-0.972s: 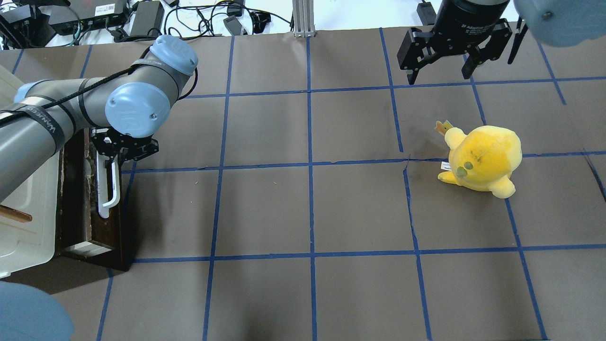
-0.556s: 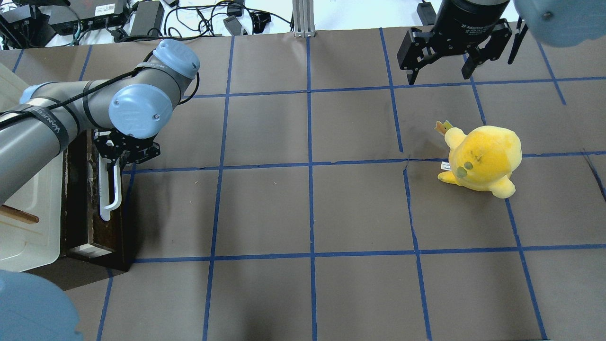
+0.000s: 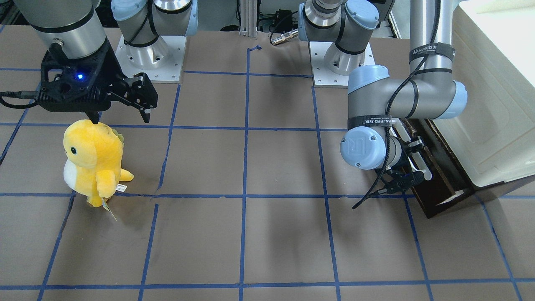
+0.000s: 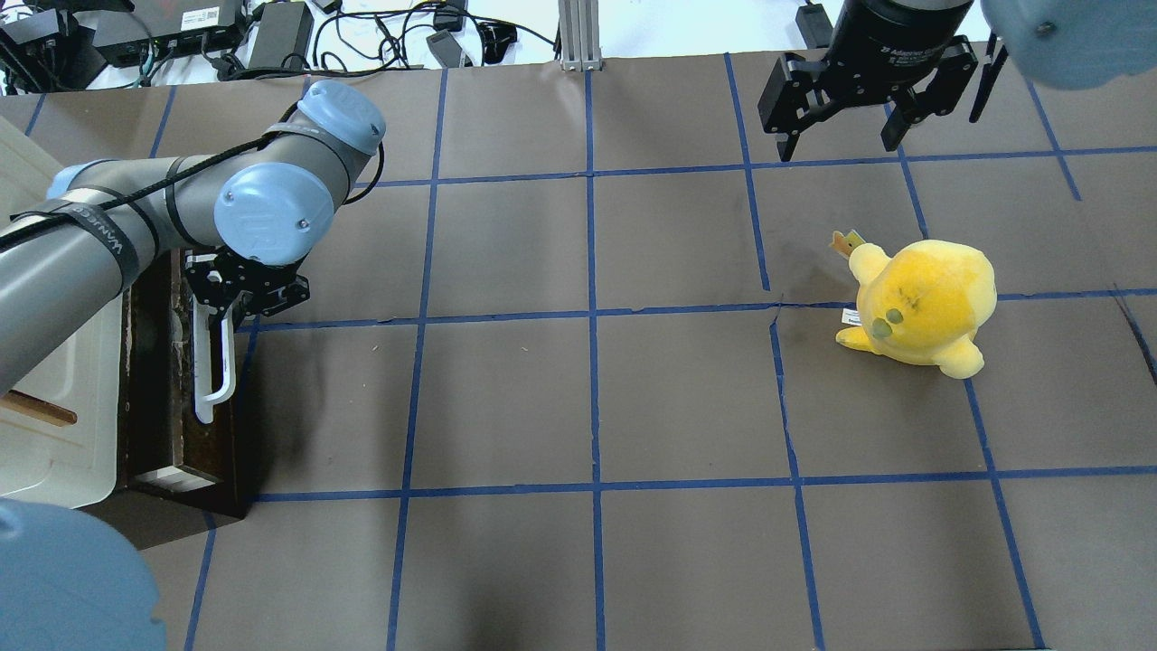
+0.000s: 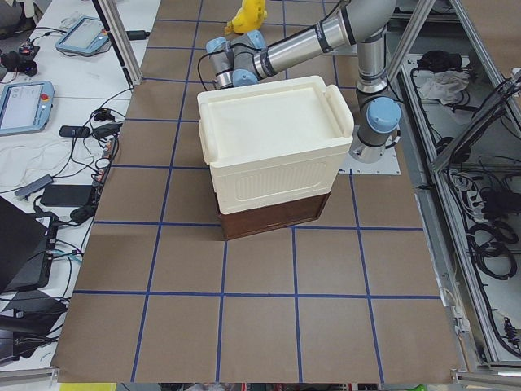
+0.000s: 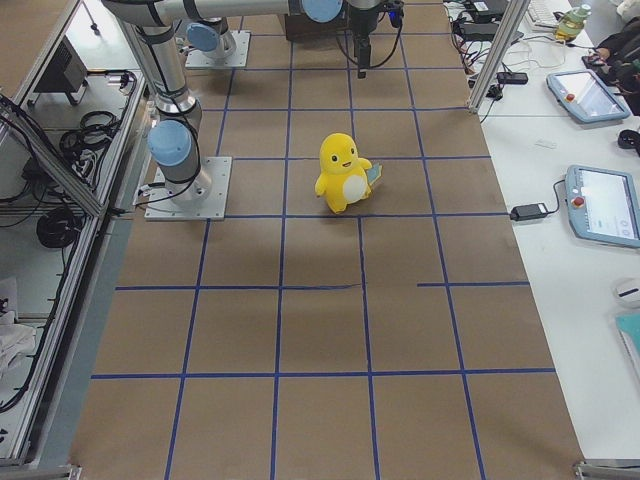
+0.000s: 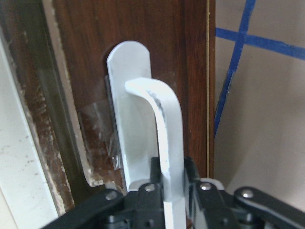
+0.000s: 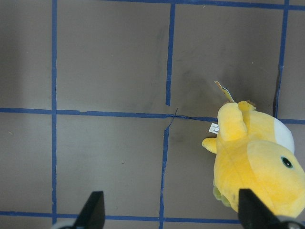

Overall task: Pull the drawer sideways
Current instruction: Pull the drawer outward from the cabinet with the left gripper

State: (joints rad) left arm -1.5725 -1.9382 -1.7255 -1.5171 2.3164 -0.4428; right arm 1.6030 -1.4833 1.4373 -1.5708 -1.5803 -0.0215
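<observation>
The dark brown drawer (image 4: 172,425) sticks out from under a cream-white cabinet top (image 4: 54,434) at the table's left edge. Its white bar handle (image 4: 214,371) runs along the front panel. My left gripper (image 4: 226,307) is shut on the middle of that handle. The left wrist view shows the fingers clamped on the white bar (image 7: 164,119) against the brown panel (image 7: 188,71). In the front view the left gripper (image 3: 411,177) sits at the drawer (image 3: 441,188). My right gripper (image 4: 841,136) is open and empty, hovering at the far right; it also shows in the front view (image 3: 121,115).
A yellow plush toy (image 4: 917,303) stands on the right half of the table, near the right gripper; it also shows in the right wrist view (image 8: 257,162). The brown table cover (image 4: 587,398) has a blue tape grid. Cables and boxes (image 4: 271,36) lie beyond the far edge.
My left elbow has swung slightly right and away while the gripper stays on the handle. The cream top's near corner has shifted a little rightward. The right arm and plush have not moved.
</observation>
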